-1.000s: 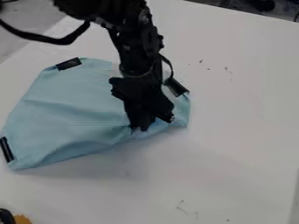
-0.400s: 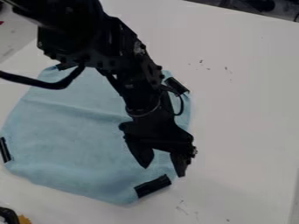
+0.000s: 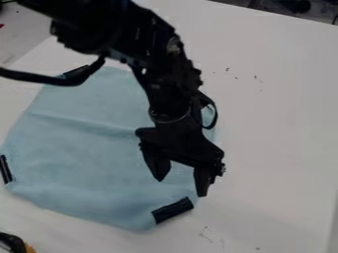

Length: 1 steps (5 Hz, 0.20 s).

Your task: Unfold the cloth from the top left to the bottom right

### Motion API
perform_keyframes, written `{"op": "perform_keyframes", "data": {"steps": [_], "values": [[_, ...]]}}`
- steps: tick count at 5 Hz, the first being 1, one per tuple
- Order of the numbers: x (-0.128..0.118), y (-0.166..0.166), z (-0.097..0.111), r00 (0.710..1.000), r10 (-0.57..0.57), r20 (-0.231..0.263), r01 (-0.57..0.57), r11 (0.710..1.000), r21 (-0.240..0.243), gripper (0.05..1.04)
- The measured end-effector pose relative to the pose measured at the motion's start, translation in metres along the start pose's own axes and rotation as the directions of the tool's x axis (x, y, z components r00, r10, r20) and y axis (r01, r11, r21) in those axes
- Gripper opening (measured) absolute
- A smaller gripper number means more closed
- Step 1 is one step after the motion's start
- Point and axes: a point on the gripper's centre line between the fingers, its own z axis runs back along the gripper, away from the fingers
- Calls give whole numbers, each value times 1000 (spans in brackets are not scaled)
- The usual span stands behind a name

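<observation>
1. the gripper (image 3: 181, 188), black and hard-edged, hangs over the lower right part of the cloth, its two tapering fingers spread wide apart and gripping nothing. whether their tips touch the fabric i can't tell.
2. beneath it lies the cloth (image 3: 86, 153), pale blue, matte and soft-looking, spread out on the table in a broad, rounded, many-sided shape. a shallow crease slants across its upper left part; the middle is mostly smooth, with faint ripples toward the lower edge.
3. a short, black, straight-sided strip (image 3: 173, 211) sits on the cloth's lower right edge, set at a slant, near the gripper. a second strip (image 3: 6, 169) stands nearly upright along the left edge, and a third strip (image 3: 78, 71) lies at the upper left, partly behind the cable.
4. the arm (image 3: 173, 94) comes down from the upper left, black, knobbly with joints and bolts, covering the cloth's upper right part. a smooth black cable (image 3: 53, 78) curves off to the left.
5. the table (image 3: 277, 148) is white and flat, with small dark scuffs at the upper right and thin scratchy marks below the cloth.
6. at the bottom left corner is a curved black object with a yellow-orange part (image 3: 13, 242).
</observation>
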Motion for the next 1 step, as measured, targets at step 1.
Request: {"op": "perform_keyframes", "data": {"steps": [1], "values": [[8,7,9,999,-41,-6,42,996,74,1002]]}}
